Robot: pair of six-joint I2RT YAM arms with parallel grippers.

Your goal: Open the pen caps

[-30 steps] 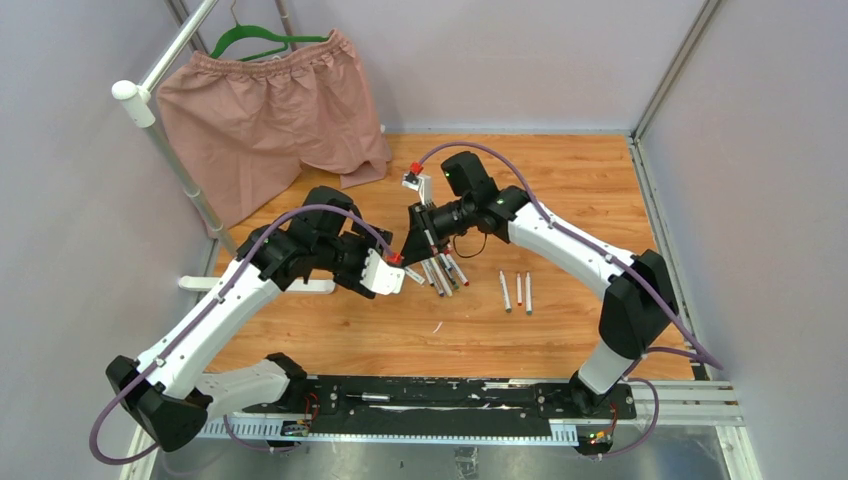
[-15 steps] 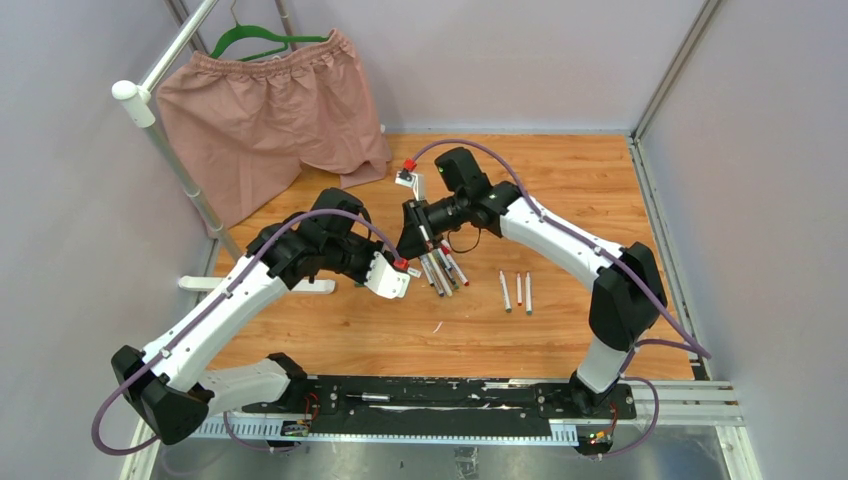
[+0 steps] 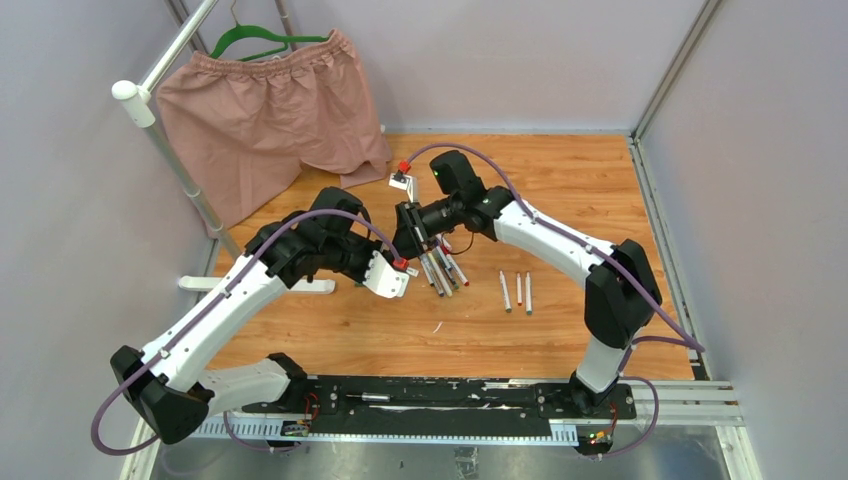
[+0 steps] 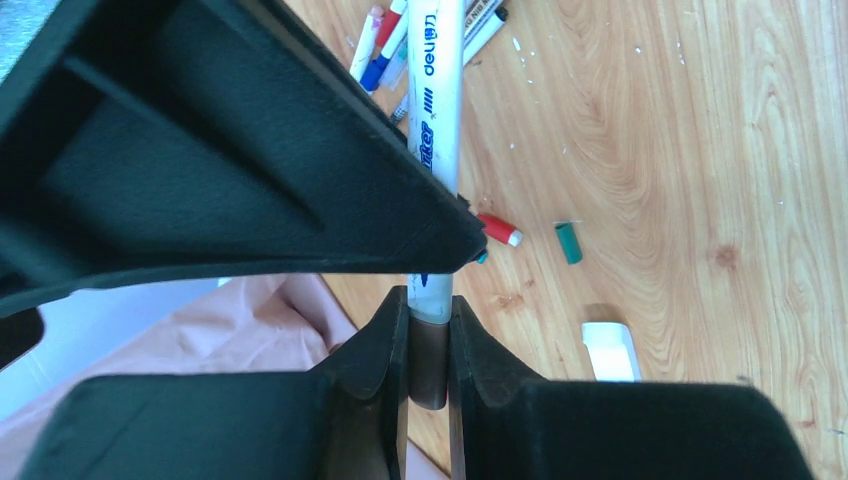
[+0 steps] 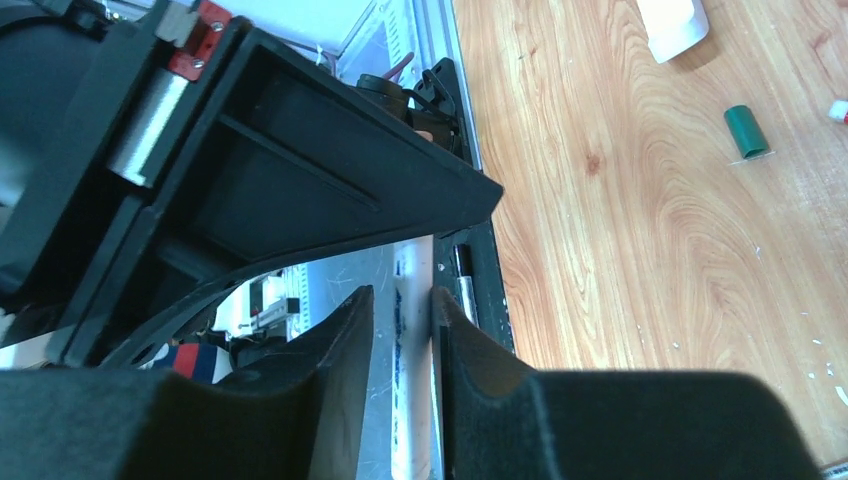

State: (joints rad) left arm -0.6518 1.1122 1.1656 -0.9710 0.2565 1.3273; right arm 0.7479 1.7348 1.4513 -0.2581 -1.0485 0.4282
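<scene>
One white pen (image 4: pixel 437 110) is held in the air between my two grippers. My left gripper (image 4: pixel 430 310) is shut on its dark cap (image 4: pixel 430 365) at one end. My right gripper (image 5: pixel 402 300) stands around the white barrel (image 5: pixel 415 340), slightly open, with a gap on one side of it. In the top view the left gripper (image 3: pixel 400 266) and the right gripper (image 3: pixel 412 240) meet over the middle of the table. Several more pens (image 3: pixel 440 270) lie in a bunch just right of them. A loose green cap (image 4: pixel 568 243) and a red cap (image 4: pixel 497 229) lie on the wood.
Three pens (image 3: pixel 517 292) lie side by side further right. A long white bar (image 3: pixel 300 285) lies at the table's left edge. Pink shorts (image 3: pixel 265 110) on a green hanger hang from the white rack pole (image 3: pixel 170 150) at the back left. A small white piece (image 4: pixel 610 350) lies by the caps.
My left gripper has closed on the pen's dark cap. My right gripper has shifted a little to the left and its jaws have loosened on the barrel.
</scene>
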